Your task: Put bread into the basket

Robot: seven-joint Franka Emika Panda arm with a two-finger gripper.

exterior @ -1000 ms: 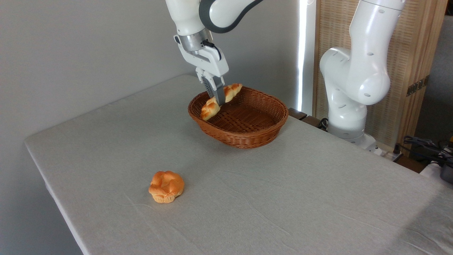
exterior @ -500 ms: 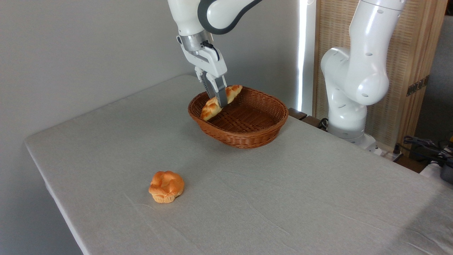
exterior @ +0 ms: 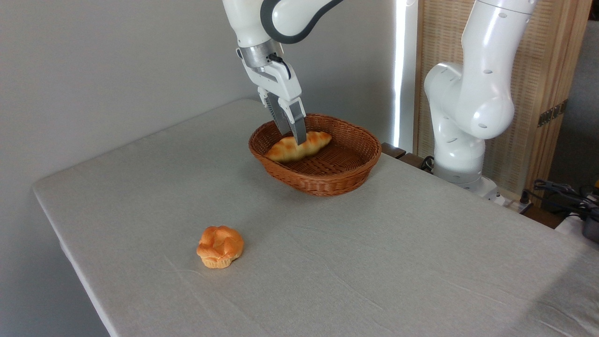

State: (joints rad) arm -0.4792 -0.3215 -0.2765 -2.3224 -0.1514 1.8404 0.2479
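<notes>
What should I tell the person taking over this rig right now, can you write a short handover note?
Gripper: down inside the basket, fingers at the middle of the bread; it is opening and has released the bread.
Bread: lying lengthwise in the basket's far-left part, low, apparently resting on the weave.
Small bun: on the table, near the front, untouched.
Done: bread is in the basket.
Left: lift the arm clear.

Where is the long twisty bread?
The long golden-brown braided loaf lies inside the oval reddish-brown wicker basket at the table's far side, right under the claw.
</notes>
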